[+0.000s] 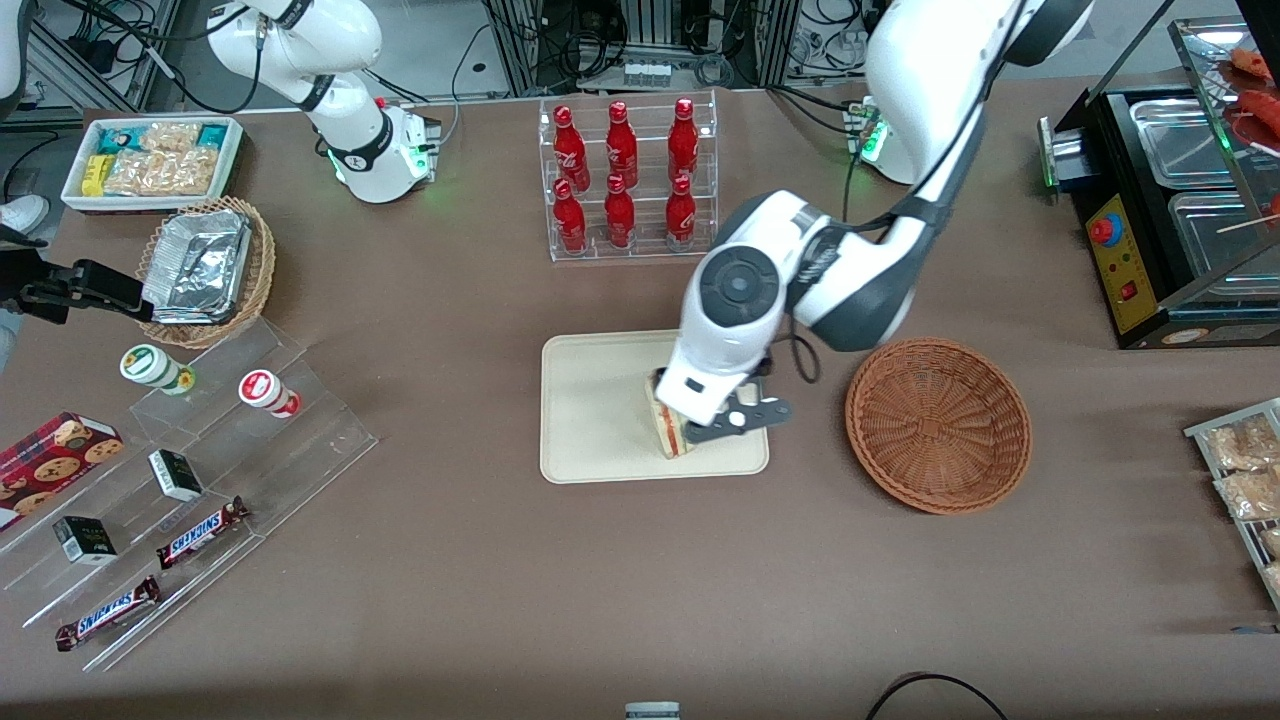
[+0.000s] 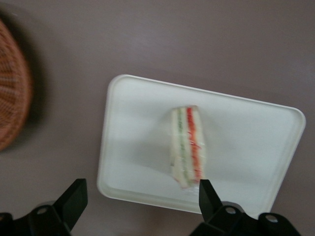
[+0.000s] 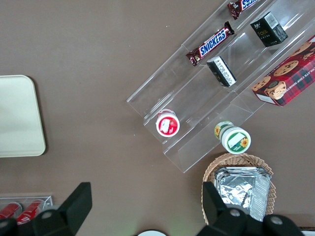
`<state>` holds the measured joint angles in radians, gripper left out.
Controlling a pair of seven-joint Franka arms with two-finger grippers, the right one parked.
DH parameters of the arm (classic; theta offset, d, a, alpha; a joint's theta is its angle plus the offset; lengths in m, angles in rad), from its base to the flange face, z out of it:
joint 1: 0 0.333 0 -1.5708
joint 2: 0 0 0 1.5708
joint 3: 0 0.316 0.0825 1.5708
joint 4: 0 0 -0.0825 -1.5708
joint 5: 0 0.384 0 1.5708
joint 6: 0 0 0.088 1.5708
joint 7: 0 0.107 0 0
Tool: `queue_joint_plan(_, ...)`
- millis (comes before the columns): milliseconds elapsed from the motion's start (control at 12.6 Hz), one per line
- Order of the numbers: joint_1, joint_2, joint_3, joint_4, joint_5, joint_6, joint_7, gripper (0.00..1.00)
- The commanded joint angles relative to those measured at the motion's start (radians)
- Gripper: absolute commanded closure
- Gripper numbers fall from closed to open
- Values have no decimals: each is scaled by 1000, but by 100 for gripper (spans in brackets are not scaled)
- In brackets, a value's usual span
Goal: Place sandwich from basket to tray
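Resting on its side on the tray [image 2: 147, 118], near the middle: sandwich [image 2: 187, 146], likely soft, light, crushable, best taken across its flat bread faces; gripper [image 2: 140, 199] just above, fingers spread wide, holding nothing; bare tray and table all around.

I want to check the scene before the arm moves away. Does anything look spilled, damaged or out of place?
Nothing stands out. The sandwich stands whole on the tray, layers intact, nothing spilled. The claw hangs open above it, not touching. The basket sits upright beside the tray, with nothing in it.
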<state>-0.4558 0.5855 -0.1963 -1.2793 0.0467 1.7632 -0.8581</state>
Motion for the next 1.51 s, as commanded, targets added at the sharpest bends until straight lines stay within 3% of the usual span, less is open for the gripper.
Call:
queue_joint_plan(0, 103, -139, -6, -131, 7, -51, 178, 0)
queue_joint_plan(238, 230, -272, -6, -291, 6, -42, 382, 0)
queue_joint_plan(635, 382, -423, -6, -423, 1, -76, 630, 0)
queue_joint_plan(1032, 535, -532, -5, -391, -31, -267, 959, 0)
queue_joint_plan(1429, 519, -532, 61, -238, -30, -387, 1027, 0)
